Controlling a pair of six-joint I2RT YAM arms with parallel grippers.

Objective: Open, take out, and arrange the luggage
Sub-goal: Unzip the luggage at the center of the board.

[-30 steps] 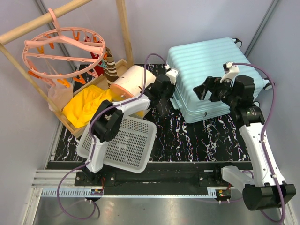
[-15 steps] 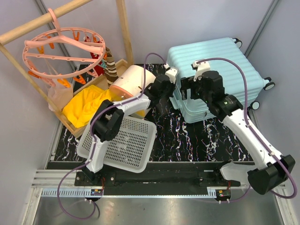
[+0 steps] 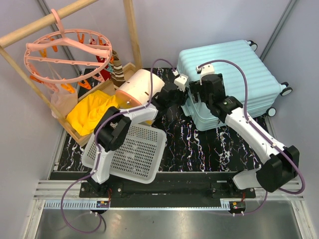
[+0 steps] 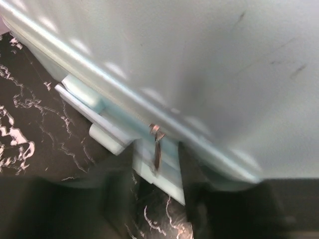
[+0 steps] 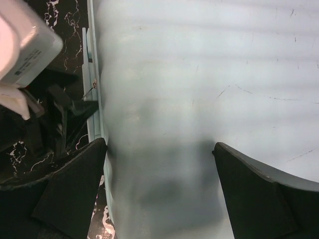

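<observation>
The luggage (image 3: 234,74) lies closed and flat, far right on the table (image 3: 199,144): stiff, slick, probably heavy. The right gripper (image 5: 159,189) gapes wide over its top. The left gripper (image 4: 154,199), narrowly parted, flanks the zip pull (image 4: 156,149), the likeliest hold.

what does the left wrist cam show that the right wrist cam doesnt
Only left wrist: a close look at the zipper pull hanging on the side seam of the luggage, between that gripper's blurred fingers, beside a raised pale block.
Only right wrist: the broad ribbed top shell under the open right gripper, plus the left arm's white camera housing.
Both: the closed mint shell and the black marbled table.
</observation>
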